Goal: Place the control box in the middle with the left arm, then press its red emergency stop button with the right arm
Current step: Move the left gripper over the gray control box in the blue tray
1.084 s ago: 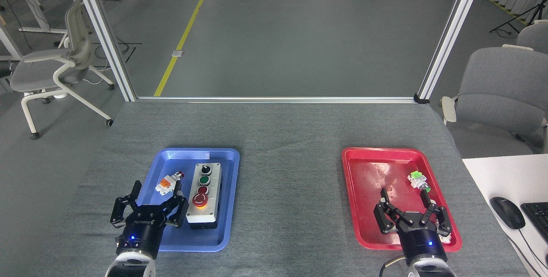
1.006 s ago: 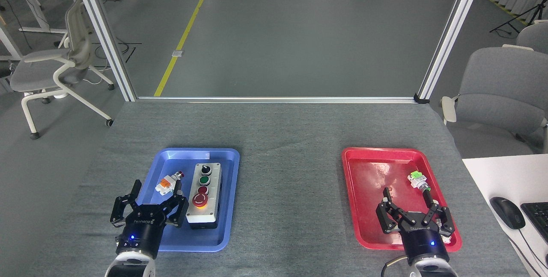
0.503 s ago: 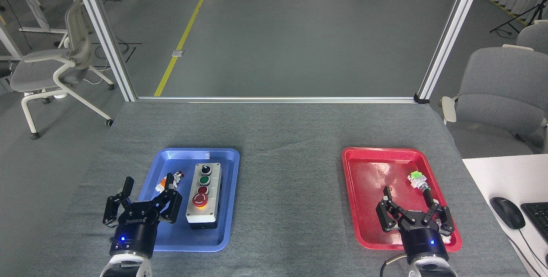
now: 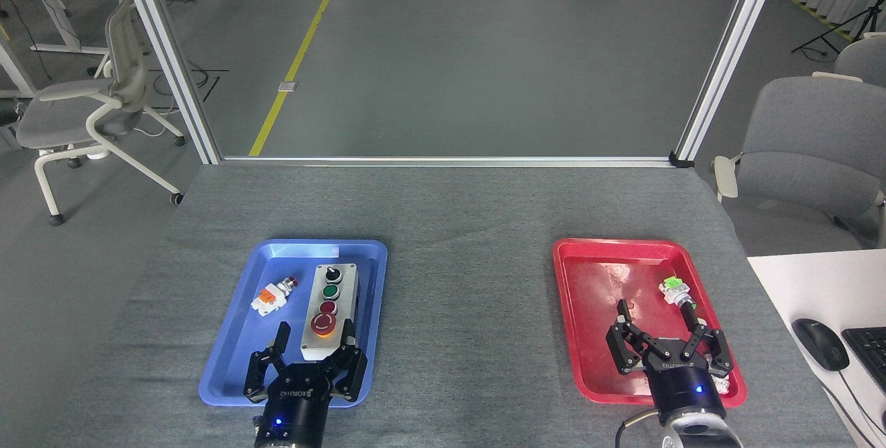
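Note:
The control box (image 4: 331, 304) lies lengthwise in the blue tray (image 4: 228, 372), light grey with a row of four controls. Its red emergency stop button (image 4: 322, 323) is the nearest control, with a yellow collar. My left gripper (image 4: 315, 338) is open at the box's near end, one finger on each side of that end, holding nothing. My right gripper (image 4: 657, 315) is open over the red tray (image 4: 588, 282), nothing between its fingers. The middle (image 4: 467, 309) is bare grey fabric between the trays.
A small white-orange switch part (image 4: 272, 296) lies in the blue tray left of the box. A green-white part (image 4: 674, 290) lies in the red tray by my right fingers. A white desk with a mouse (image 4: 820, 343) adjoins the table's right side. Chairs stand beyond.
My left gripper has swung right, from the blue tray's left edge to the near end of the control box. My right gripper has barely moved. The box has not moved.

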Controlling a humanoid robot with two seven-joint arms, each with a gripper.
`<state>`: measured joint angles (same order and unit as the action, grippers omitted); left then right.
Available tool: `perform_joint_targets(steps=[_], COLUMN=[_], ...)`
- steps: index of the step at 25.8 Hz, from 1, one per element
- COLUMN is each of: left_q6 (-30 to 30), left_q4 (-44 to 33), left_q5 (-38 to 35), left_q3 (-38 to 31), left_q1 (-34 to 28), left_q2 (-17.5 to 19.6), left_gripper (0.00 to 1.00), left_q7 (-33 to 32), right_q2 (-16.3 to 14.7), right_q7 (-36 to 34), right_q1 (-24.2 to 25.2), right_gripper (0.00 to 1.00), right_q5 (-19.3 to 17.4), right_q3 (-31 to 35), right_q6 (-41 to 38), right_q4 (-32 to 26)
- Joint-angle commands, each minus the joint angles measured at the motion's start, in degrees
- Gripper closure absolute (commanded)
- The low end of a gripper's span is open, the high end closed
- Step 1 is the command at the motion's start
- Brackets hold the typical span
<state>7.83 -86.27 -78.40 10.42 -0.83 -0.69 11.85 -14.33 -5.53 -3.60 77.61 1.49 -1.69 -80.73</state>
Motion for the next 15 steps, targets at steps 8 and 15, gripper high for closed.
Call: perform_joint_targets(steps=[8, 15], left_q6=[9.8, 11.3], left_q4=[14.2, 15.1], left_q5=[-8.1, -7.8], left_q3=[2.7, 2.4], left_q1=[4.9, 5.3], left_q2=[-3.5, -3.2], left_gripper=[0.02, 0.02], left_q7=[0.0, -0.2], right_q2=[0.4, 0.8], right_q7=[0.1, 0.0], right_q1=[0.1, 0.0], right_gripper=[0.01, 0.01], right_q5=[-0.1, 0.0], right_q3=[-0.4, -0.4], right_q6=[-0.1, -0.5], right_q4=[0.3, 0.8])
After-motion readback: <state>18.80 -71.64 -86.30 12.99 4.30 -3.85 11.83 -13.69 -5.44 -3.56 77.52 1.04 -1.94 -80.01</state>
